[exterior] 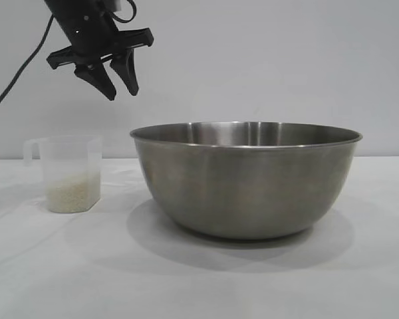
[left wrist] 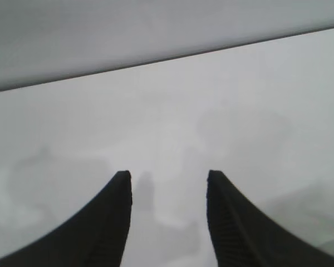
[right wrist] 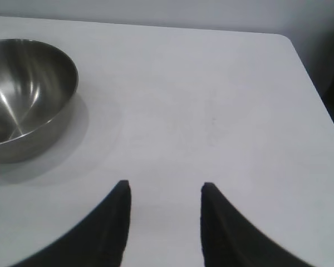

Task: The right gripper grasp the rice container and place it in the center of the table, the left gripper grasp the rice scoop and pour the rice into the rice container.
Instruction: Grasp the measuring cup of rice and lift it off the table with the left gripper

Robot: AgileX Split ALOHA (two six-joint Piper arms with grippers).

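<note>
The rice container (exterior: 246, 178), a large steel bowl, stands on the white table (exterior: 199, 279) near its middle; it also shows in the right wrist view (right wrist: 25, 97) and looks empty. The rice scoop (exterior: 68, 173), a clear plastic cup with a loop handle, stands upright to the bowl's left, with rice (exterior: 72, 193) in its lower third. My left gripper (exterior: 122, 92) hangs open and empty in the air above the scoop, a little to its right; in its own view (left wrist: 168, 177) mostly bare cloth shows. My right gripper (right wrist: 164, 186) is open and empty above the cloth, away from the bowl.
The table's far edge (left wrist: 167, 58) meets a plain grey wall. A table corner and side edge (right wrist: 309, 72) show in the right wrist view. Bare cloth lies in front of the bowl and scoop.
</note>
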